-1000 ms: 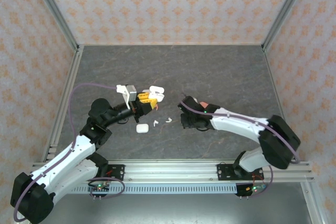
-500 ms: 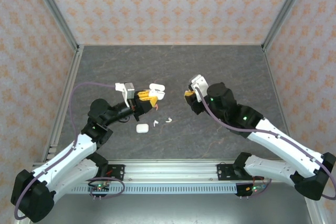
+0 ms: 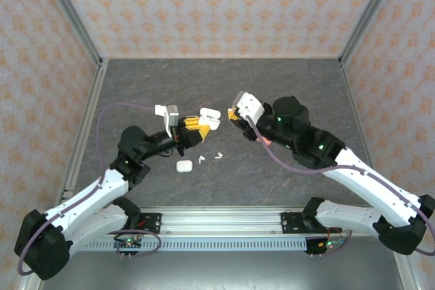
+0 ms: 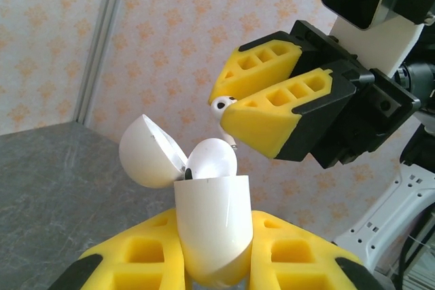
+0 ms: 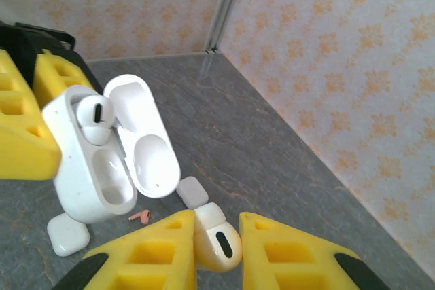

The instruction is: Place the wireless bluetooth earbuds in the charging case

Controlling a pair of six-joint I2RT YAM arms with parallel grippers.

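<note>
Your right hand (image 3: 236, 115) pinching earbud (image 5: 217, 239), left hand (image 3: 192, 125) clamped on open case (image 4: 212, 222) (one bud (image 5: 95, 110) seated). Miss free slot (image 5: 112, 178), earbud pops loose onto surface (image 3: 272, 86).

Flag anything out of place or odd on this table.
Nothing looks damaged. Two white earbuds lie loose on the table near a small white case, and a coral-pink earbud lies stray there too, all outside the open case in the left gripper.
</note>
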